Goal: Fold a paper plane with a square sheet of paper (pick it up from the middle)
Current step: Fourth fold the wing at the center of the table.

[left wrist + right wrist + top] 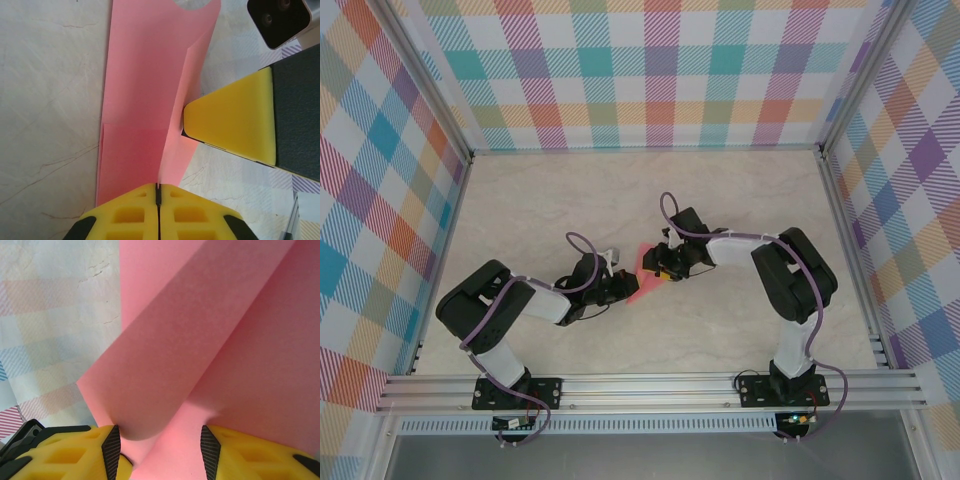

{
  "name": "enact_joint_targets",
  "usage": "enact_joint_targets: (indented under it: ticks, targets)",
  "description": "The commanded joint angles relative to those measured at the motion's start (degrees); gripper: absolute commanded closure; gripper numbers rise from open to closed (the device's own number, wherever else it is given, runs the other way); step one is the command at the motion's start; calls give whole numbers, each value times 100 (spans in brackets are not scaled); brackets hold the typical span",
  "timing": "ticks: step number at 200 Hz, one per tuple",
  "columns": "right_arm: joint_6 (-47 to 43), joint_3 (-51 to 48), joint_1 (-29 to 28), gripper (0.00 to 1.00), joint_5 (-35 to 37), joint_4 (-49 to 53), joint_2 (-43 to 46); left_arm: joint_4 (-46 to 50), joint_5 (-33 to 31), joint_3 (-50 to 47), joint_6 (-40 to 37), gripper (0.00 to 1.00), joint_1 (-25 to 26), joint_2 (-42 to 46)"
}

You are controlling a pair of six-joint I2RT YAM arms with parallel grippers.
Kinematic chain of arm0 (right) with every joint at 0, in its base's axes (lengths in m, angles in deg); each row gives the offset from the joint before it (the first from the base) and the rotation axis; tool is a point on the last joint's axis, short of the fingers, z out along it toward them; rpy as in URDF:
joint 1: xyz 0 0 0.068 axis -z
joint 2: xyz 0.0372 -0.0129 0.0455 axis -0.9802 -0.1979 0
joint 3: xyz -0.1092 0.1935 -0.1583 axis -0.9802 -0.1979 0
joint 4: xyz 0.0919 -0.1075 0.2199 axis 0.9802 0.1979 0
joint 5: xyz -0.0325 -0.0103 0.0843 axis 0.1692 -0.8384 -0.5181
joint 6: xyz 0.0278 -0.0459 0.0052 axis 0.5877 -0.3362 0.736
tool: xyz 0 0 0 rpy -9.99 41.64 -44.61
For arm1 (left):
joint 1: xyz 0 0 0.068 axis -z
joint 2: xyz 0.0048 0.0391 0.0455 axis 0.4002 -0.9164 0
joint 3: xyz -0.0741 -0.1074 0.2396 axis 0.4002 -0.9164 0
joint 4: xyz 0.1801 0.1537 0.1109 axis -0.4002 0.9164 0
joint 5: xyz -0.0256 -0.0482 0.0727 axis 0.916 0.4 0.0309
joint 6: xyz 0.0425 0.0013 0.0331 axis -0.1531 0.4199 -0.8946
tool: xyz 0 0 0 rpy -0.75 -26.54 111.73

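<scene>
The salmon-pink sheet of paper lies partly folded on the table's middle, between both grippers. In the left wrist view the sheet of paper lies flat in layers, with one flap standing up along a crease. My left gripper is shut on the near end of that flap. A yellow finger of my right gripper touches the flap from the right. In the right wrist view my right gripper stands open, and a curled fold of the paper sits between its pads, touching the left one.
The pale marble tabletop is boxed in by checkered walls at the back and sides. An aluminium rail runs along the near edge. The right wrist's camera housing hangs close above the paper.
</scene>
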Motion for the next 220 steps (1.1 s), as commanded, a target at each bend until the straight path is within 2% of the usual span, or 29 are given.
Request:
enact_joint_targets:
  ticks: [1,20,49,82,116,135,220]
  targets:
    - [-124,198,-56,51,366,411,-225,-61,131,-3,52,89,-108,0]
    - [-78,255,-61,51,478,550,-282,232,163,77,2,77,-111,53]
    - [-23,255,-61,51,446,541,-315,257,349,144,-76,69,-115,-29]
    - [-9,273,-67,51,419,540,-324,429,355,299,-218,67,-118,-159]
    - [-1,294,-69,51,486,639,-321,175,543,319,-296,72,-118,-182]
    - [34,348,-70,51,622,811,-368,425,481,349,-416,72,-131,-12]
    - [297,794,-157,48,1259,1650,-694,1959,-243,168,-692,56,-320,1437]
